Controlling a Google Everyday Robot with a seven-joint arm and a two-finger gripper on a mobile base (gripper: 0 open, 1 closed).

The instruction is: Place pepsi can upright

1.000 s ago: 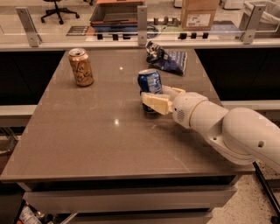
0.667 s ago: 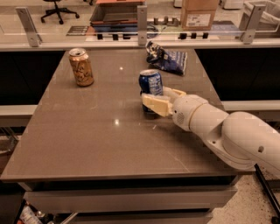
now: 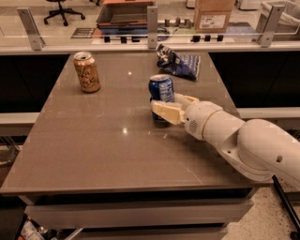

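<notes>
Pepsi can [image 3: 161,88] stands upright on the table [image 3: 93,145], a bit right of centre and toward the far half. Silver top w/ rim faces up, and the blue side w/ white markings faces the camera. Its lower part is hidden behind the gripper, so can't tell whether the base sits flat on the tabletop.

Gripper [image 3: 164,104] comes in from the right, low over the table and level w/ the bottom half of the can. The near tan finger [image 3: 166,111] crosses the front of the can; the other shows at the can's right side, partly behind it. Both press on the can from opp. sides, so the gripper is clamped around the can, grasping it. The white arm [image 3: 243,140] runs from the gripper down to the bottom right corner, over the table's right edge.

Gold can [image 3: 87,71] is upright near the far left of the table, well apart from the pepsi can. Dark blue snack bag [image 3: 179,63] lies crumpled near the far edge, just beyond the pepsi can and slightly right, not touching it.

Beyond the table is a rail w/ metal posts. Behind that, a cardboard box [image 3: 213,14] stands at top right and an office chair [image 3: 58,7] base shows at top left.
</notes>
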